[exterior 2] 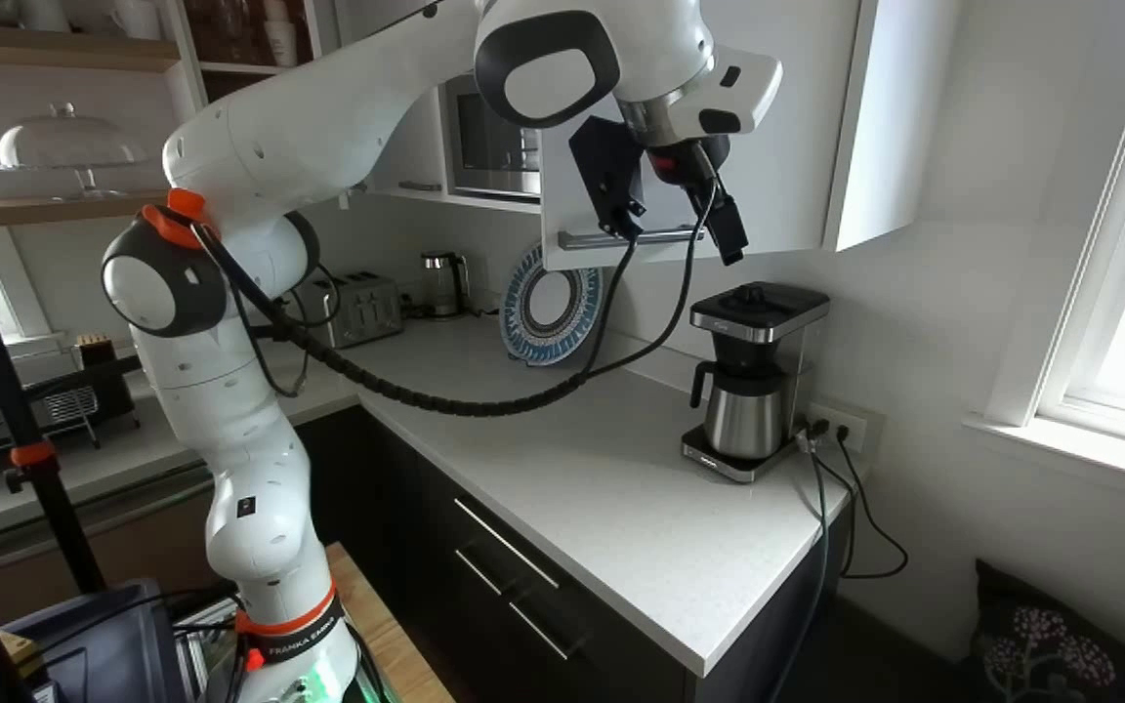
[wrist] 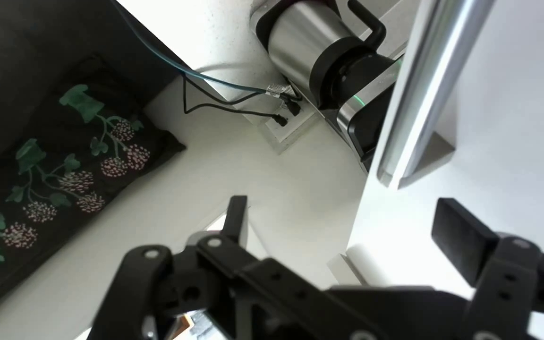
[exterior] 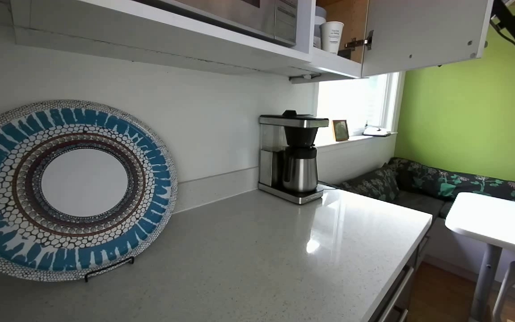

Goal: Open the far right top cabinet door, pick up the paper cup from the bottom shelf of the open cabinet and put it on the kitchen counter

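The cabinet door, a plain white panel point(exterior: 423, 36), stands swung open; in an exterior view its outer face point(exterior 2: 777, 176) shows a silver bar handle point(exterior 2: 631, 237). The paper cup point(exterior: 331, 37) stands upright in the open cabinet point(exterior: 356, 20), beside another pale container. The bottom shelf's top is mostly hidden from below. The counter point(exterior: 248, 250) also shows in an exterior view point(exterior 2: 533, 439). My gripper point(exterior 2: 727, 234) is in front of the door near the handle's right end. In the wrist view it point(wrist: 340, 212) is wide open and empty, with the handle point(wrist: 432, 89) ahead.
A coffee maker point(exterior 2: 758, 381) stands on the counter below the door, its cords beside it. A patterned blue plate point(exterior: 83, 183) leans against the wall. A microwave point(exterior 2: 494, 137) sits left of the door. A white table point(exterior: 499, 219) stands beyond the counter.
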Motion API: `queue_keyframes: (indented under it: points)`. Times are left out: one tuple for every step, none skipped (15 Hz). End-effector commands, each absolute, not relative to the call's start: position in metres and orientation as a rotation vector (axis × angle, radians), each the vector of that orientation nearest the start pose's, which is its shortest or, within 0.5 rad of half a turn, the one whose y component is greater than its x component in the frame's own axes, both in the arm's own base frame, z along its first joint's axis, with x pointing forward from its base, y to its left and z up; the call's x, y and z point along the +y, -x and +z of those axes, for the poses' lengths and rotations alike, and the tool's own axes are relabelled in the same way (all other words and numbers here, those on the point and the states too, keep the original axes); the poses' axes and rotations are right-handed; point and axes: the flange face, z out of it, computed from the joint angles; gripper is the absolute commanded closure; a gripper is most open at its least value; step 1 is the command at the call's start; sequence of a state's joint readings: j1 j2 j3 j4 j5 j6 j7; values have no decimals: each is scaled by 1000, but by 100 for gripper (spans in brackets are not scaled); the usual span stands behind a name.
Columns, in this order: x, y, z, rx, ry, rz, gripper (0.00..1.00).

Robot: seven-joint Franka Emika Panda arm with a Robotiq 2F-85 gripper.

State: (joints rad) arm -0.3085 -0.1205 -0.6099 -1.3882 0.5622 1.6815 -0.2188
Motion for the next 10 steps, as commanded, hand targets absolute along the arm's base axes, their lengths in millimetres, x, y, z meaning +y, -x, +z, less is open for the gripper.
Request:
queue_keyframes:
  points:
    - [-395, -303, 817, 832, 2636, -890, 0]
    - [-392, -293, 823, 823, 2683, -873, 0]
    - [-390, -286, 830, 815, 2724, -857, 0]
    - [-389, -278, 834, 808, 2770, -832, 0]
    - [-383, -269, 842, 797, 2812, -807, 0]
    - [-378, -262, 845, 796, 2837, -769, 0]
    - [-373, -255, 849, 816, 2863, -729, 0]
    - [-363, -245, 853, 821, 2890, -697, 0]
    - [-358, -241, 856, 823, 2917, -662, 0]
    - [-350, -235, 861, 847, 2947, -645, 0]
